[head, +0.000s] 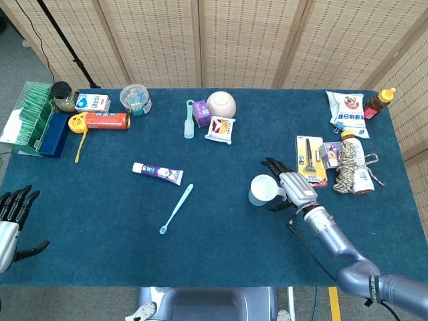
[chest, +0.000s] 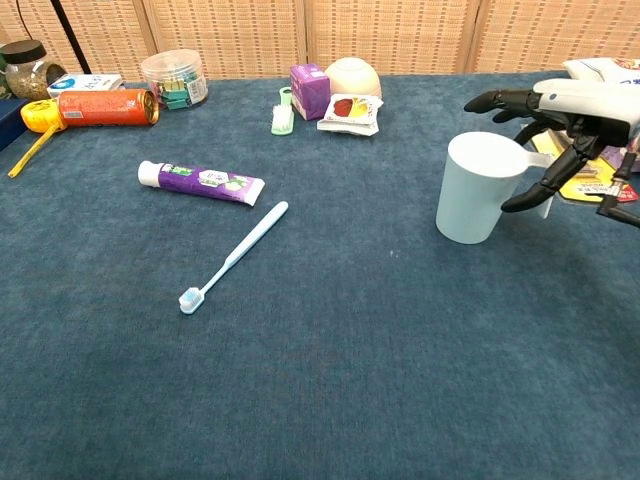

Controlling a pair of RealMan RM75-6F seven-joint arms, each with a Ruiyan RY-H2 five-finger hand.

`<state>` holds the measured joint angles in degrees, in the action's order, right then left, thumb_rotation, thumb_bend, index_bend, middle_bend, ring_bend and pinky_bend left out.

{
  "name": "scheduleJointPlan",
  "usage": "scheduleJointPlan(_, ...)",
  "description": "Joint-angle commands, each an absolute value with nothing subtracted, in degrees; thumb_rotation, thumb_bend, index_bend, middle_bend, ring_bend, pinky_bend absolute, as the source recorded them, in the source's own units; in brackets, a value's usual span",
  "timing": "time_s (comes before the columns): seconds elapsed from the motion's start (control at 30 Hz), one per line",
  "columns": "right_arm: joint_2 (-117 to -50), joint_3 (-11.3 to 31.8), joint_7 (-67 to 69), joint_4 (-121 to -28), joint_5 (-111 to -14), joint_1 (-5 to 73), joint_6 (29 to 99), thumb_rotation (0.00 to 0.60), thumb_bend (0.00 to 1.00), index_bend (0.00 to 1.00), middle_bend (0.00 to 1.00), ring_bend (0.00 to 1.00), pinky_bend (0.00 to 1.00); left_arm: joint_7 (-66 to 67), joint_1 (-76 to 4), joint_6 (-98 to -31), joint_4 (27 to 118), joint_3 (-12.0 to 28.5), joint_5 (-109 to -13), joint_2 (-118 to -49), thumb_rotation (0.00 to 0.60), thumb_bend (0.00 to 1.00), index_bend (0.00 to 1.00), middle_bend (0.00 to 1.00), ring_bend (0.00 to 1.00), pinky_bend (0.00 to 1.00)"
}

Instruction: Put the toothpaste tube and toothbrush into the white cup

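Wide bench (head: pixel 221 247) covered in dark blue cloth, filling most of the frame. Clutter along the upper edge: green box (head: pixel 32 115) at far upper left, orange tube (head: pixel 107 120) and clear round tub (head: pixel 136 98) beside it, pale pink dome (head: pixel 221 103) and small purple box (head: pixel 201 113) at upper middle, white snack bag (head: pixel 346 110) and brown sauce bottle (head: pixel 379 101) at upper right.

Right hand (head: pixel 289 187), silver-backed with black fingers, at middle right, fingers spread and curved about the handle of the white plastic cup (head: pixel 262 190), nothing gripped; contact with the handle unclear. Yellow razor card (head: pixel 309 159) just behind that hand, bundle of twine (head: pixel 348 162) further right.

Left hand (head: pixel 12 217) at the lower left edge, fingers apart, holding nothing, well apart from everything.

White cup upright at right of centre, mouth open, nothing inside visible.

White-and-purple toothpaste tube (head: pixel 158 172) lying flat left of centre, well apart from the cup.

Light blue toothbrush (head: pixel 176 208) lying diagonally just below the tube, bristle end toward the lower left. Open cloth between these two and the cup.
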<state>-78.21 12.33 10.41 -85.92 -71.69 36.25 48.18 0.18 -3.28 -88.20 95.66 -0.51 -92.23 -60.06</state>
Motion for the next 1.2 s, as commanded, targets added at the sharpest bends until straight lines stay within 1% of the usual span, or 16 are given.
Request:
scheduleJointPlan(0.03,-79.64,12.55,10.21,-84.96,-71.2,36.45,49.2,0.6,0.0,0.14,0.15,0.04,0.28,-0.05,-3.33,-88.16,95.73,-0.41,-92.06,-59.92,0.6,0.02,0.0,0.0,0.0,0.0)
scheduleJointPlan(0.13,-80.82,12.61,10.04,-83.97,-71.0,36.57,49.89,0.6,0.0,0.22,0.23,0.1,0.35,-0.31,-3.32,-88.12,95.68,-0.34,-91.85,-59.84,0.6,0.02,0.0,0.0,0.0,0.0)
scheduleJointPlan(0.2,-81.68,12.62,9.3,-83.21,-70.85,36.63,50.63,0.6,0.0,0.27,0.26,0.13,0.41,-0.45,-3.33,-88.02,95.62,-0.41,-91.88,-59.84,0.6,0.02,0.0,0.0,0.0,0.0)
scheduleJointPlan(0.3,-82.32,12.67,9.14,-83.16,-71.06,36.44,51.8,0.6,0.0,0.31,0.3,0.18,0.48,-0.53,-3.33,-87.95,95.55,-0.45,-91.86,-59.88,0.6,0.02,0.0,0.0,0.0,0.0)
scheduleJointPlan(0.4,-82.62,12.61,8.89,-83.58,-72.28,36.05,53.86,0.6,0.0,0.35,0.35,0.22,0.51,-0.61,-3.37,-87.84,95.56,-0.48,-91.85,-59.85,0.6,0.02,0.0,0.0,0.0,0.0)
scheduleJointPlan(0.47,-82.71,12.65,8.8,-84.02,-72.88,35.95,54.79,0.6,0.0,0.36,0.37,0.24,0.53,-0.67,-3.37,-87.86,95.58,-0.46,-91.83,-59.81,0.6,0.02,0.0,0.0,0.0,0.0)
scheduleJointPlan(0.63,-82.91,12.71,8.14,-85.46,-73.97,36.28,55.81,0.6,0.06,0.38,0.39,0.26,0.54,-0.6,-3.3,-87.94,95.68,-0.59,-92.03,-59.75,0.6,0.02,0.0,0.0,0.0,0.0)
scheduleJointPlan(0.87,-84.9,13.53,2.2,-88.27,-76.11,39.5,56.08,0.6,0.06,0.38,0.39,0.26,0.54,-0.18,-3.47,-87.57,95.78,-0.61,-92.01,-59.79,0.6,0.02,0.0,0.0,0.0,0.0)
scheduleJointPlan(0.97,-85.99,14.57,-0.48,-88.95,-74.84,41.12,55.33,0.6,0.06,0.39,0.4,0.26,0.54,-0.15,-3.55,-87.42,95.88,-0.59,-91.93,-59.71,0.6,0.02,0.0,0.0,0.0,0.0)
scheduleJointPlan(1.1,-87.61,15.8,-7.55,-90.19,-72.68,44.22,54.01,0.6,0.06,0.39,0.41,0.26,0.54,-0.38,-3.55,-87.41,95.75,-0.57,-91.84,-59.71,0.6,0.02,0.0,0.0,0.0,0.0)
scheduleJointPlan(1.2,-88.5,16.14,-11.03,-91.39,-70.5,45.52,53.4,0.6,0.06,0.39,0.41,0.26,0.55,-0.48,-3.62,-87.28,95.77,-0.59,-91.84,-59.63,0.6,0.02,0.0,0.0,0.0,0.0)
